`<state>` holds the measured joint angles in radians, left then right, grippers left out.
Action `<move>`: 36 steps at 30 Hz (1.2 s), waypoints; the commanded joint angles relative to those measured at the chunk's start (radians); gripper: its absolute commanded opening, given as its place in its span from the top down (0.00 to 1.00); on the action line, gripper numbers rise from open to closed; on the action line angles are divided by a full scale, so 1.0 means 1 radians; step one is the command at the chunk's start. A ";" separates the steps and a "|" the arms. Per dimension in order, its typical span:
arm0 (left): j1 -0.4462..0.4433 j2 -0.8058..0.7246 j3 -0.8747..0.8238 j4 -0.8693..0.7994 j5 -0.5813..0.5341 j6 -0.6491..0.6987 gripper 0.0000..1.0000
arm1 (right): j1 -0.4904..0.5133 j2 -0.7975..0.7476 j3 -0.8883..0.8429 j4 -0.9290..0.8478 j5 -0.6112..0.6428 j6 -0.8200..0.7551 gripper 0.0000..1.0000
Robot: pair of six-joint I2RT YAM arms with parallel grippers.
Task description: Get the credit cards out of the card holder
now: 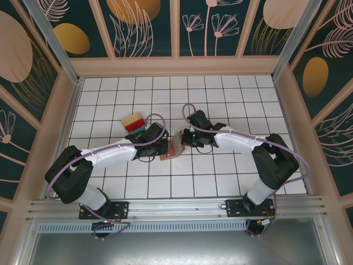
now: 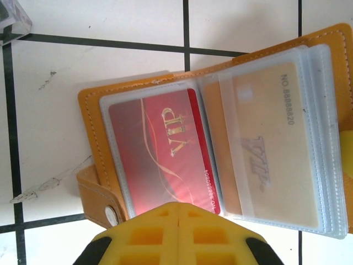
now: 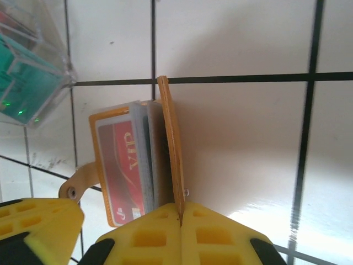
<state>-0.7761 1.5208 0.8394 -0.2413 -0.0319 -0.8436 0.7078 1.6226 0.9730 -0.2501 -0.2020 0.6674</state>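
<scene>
**Two cards in, one holder pinned open**

Top view: one holder [image 1: 172, 148] sits mid-surface [image 1: 220, 99], with one stack [image 1: 134, 122] of three colours well apart.

Left wrist: the left claw [image 2: 179, 221] is closed at the red card [image 2: 160, 154], with one tan card [image 2: 276, 149] beside it. Pinching the sleeve too would drag the holder.

Right wrist: the right claw [image 3: 180, 212] clamps the cover [image 3: 171, 143]. A slip could let it flop shut.
</scene>
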 commanded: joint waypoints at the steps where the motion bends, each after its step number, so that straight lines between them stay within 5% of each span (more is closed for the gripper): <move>1: 0.003 -0.017 -0.009 0.016 -0.005 -0.010 0.98 | -0.001 -0.031 0.076 -0.148 0.094 -0.025 1.00; 4: 0.004 -0.016 -0.005 0.017 -0.006 -0.008 0.94 | 0.002 -0.029 0.117 -0.232 0.149 -0.039 1.00; 6: 0.004 -0.020 -0.005 0.020 -0.004 -0.008 0.73 | 0.009 -0.027 0.149 -0.285 0.190 -0.048 1.00; 8: 0.003 -0.025 -0.008 0.029 0.000 -0.009 0.66 | 0.019 -0.023 0.181 -0.325 0.213 -0.054 1.00; 14: 0.004 -0.057 -0.010 0.025 -0.013 -0.017 0.54 | 0.054 0.031 0.265 -0.393 0.264 -0.068 1.00; 15: 0.004 -0.068 -0.010 0.018 -0.021 -0.017 0.38 | 0.060 0.042 0.277 -0.401 0.268 -0.069 1.00; 18: 0.004 -0.106 -0.014 -0.003 -0.050 -0.023 0.19 | 0.066 0.060 0.300 -0.410 0.267 -0.071 1.00; 29: 0.004 -0.169 -0.038 0.007 -0.056 -0.049 0.21 | 0.052 0.057 0.248 -0.340 0.222 -0.051 1.00; 36: 0.004 -0.155 -0.044 0.112 0.035 -0.107 0.54 | -0.017 -0.053 0.020 -0.117 0.081 -0.021 1.00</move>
<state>-0.7757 1.3659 0.8043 -0.2012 -0.0463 -0.9150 0.7174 1.6253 1.0718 -0.4683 -0.0334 0.6209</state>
